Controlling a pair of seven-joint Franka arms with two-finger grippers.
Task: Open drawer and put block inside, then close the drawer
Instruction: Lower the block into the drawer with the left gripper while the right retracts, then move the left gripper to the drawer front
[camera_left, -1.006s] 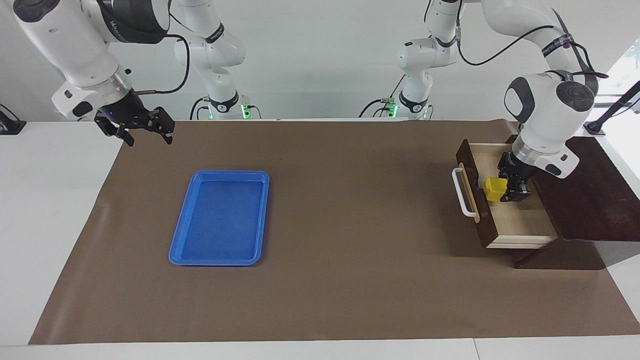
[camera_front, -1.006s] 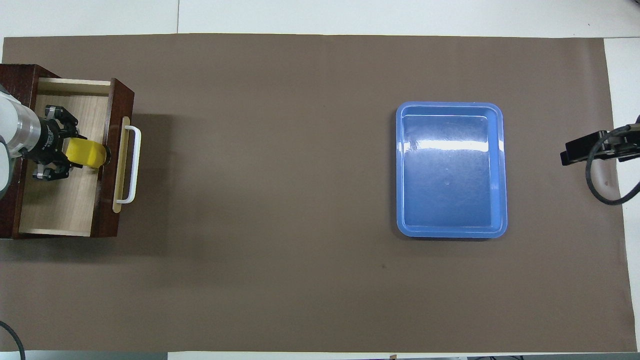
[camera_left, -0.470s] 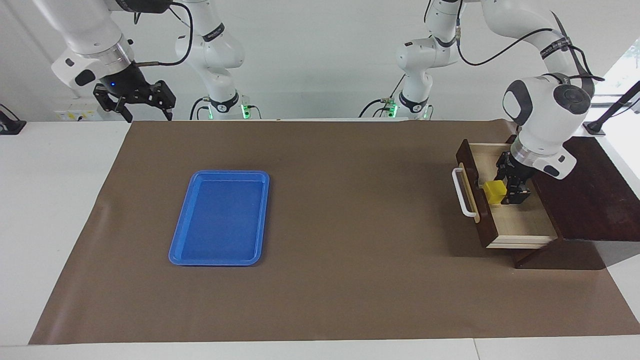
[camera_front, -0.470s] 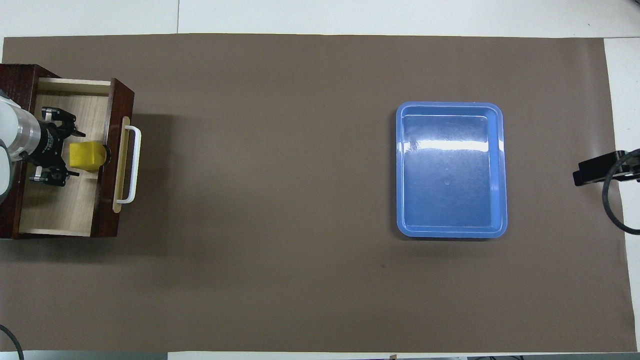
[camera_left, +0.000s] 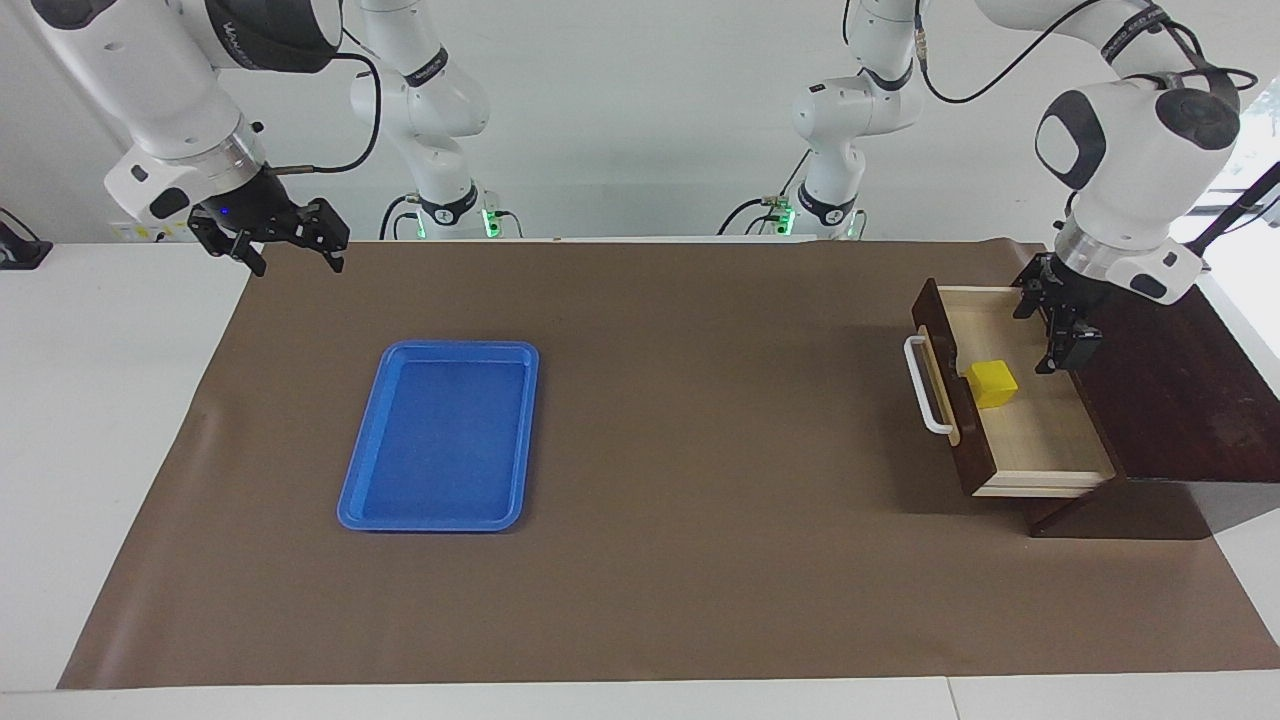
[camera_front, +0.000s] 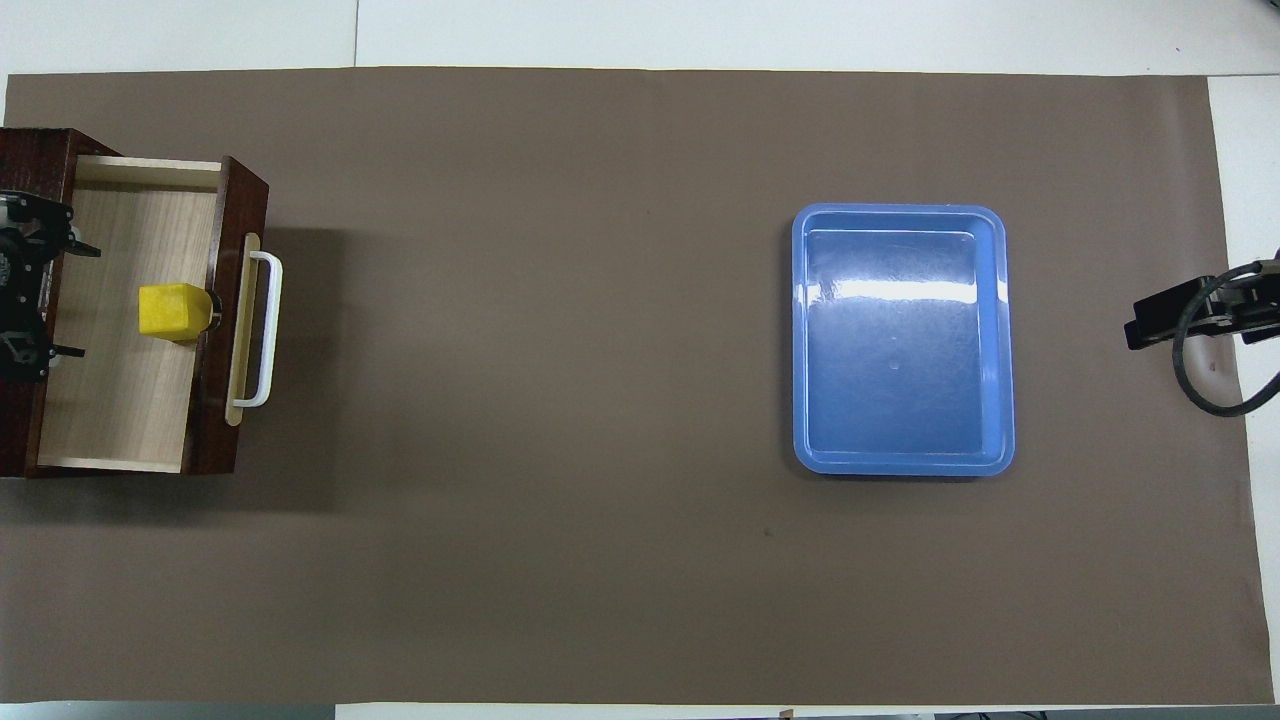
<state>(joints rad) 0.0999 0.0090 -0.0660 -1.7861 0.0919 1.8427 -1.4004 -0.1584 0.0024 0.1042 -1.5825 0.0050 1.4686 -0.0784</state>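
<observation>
**Block lies in the open drawer**

The yellow block (camera_left: 993, 383) sits on the pale floor of the pulled-out drawer (camera_left: 1040, 440), just beside its front panel. The left gripper (camera_left: 1058, 330) hangs above the drawer, jaws open and empty. A brown mat (camera_left: 700, 560) covers the white bench (camera_left: 100, 400); a blue tray (camera_left: 440, 435) lies toward the right arm's end. The right gripper (camera_left: 290, 255) waits open over the mat's edge, before a plain white wall.

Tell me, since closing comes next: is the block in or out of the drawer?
In. The block rests on the open drawer's pale floor beside its front panel, free of the left pincer.
</observation>
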